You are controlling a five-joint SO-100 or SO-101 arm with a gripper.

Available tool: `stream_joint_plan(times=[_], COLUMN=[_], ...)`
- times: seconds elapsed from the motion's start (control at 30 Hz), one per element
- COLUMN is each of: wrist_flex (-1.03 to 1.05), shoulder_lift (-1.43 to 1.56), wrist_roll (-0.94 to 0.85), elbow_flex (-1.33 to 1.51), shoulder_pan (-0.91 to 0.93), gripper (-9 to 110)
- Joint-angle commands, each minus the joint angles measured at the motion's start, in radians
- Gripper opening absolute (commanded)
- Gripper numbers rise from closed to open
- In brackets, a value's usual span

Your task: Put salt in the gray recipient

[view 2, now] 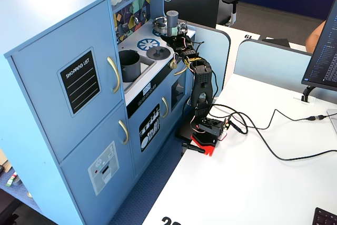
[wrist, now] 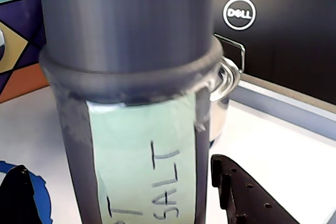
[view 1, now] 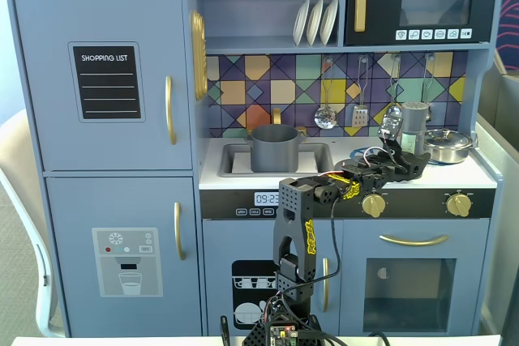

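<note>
A: What's the setting?

B: Blue toy kitchen (view 1: 105,119) w/ a white countertop (view 1: 340,169), tiled backsplash behind, shopping-list board on the upper left door. In a fixed view it stands beside a white desk (view 2: 253,183) that carries the arm's base.

A: Gripper?

B: Gripper (wrist: 121,192) is out over the right end of the countertop. In the wrist view one dark finger (wrist: 247,192) shows right of the salt (wrist: 142,129), the other at the bottom-left corner, so the jaws are spread w/ the shaker between them. Right finger sits just beside the shaker w/ a thin gap; left side contact I can't tell. Not pinching as far as I can see.

A: Salt itself?

B: Upright near the countertop's back right corner (view 1: 414,126), gray cylinder, pale green label handwritten "SALT". Shiny silver pan (view 1: 448,145) just beside it on the right, also peeking out behind it in the wrist view (wrist: 223,85).

A: And the gray recipient?

B: Dark gray pot (view 1: 274,148) stands in the sink at the left part of the countertop, well apart from the salt. Seen also in a fixed view (view 2: 130,65).

A: Anything else?

B: Flat gray lid w/ knob (view 2: 158,52) lies on the countertop between the sink and the arm. Ladles and spatula (view 1: 359,111) hang on the backsplash. Dell monitor (wrist: 273,35) behind the unit.
</note>
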Motion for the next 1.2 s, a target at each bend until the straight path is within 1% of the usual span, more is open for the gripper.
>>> stream_joint_plan(times=[0.0,0.33,0.73,0.77,0.8,0.9,0.93,1.1,1.17], wrist_flex=[-0.026,-0.018,-0.014,-0.009,-0.005,0.025,0.025,0.008,0.005], shoulder_lift=[-0.012,-0.055,-0.069,-0.066,-0.061,-0.052,-0.051,-0.031,-0.020], wrist_roll=[-0.005,-0.006,-0.041,-0.044,-0.051,-0.103,-0.106,-0.064,-0.089], elbow_flex=[-0.117,-0.167,-0.204,-0.204,-0.204,-0.204,-0.204,-0.204,-0.206], shoulder_pan=[-0.015,-0.025,-0.026,-0.026,-0.026,-0.035,-0.038,-0.051,-0.058], gripper=[45,44,38,37,33,5,0,0,0])
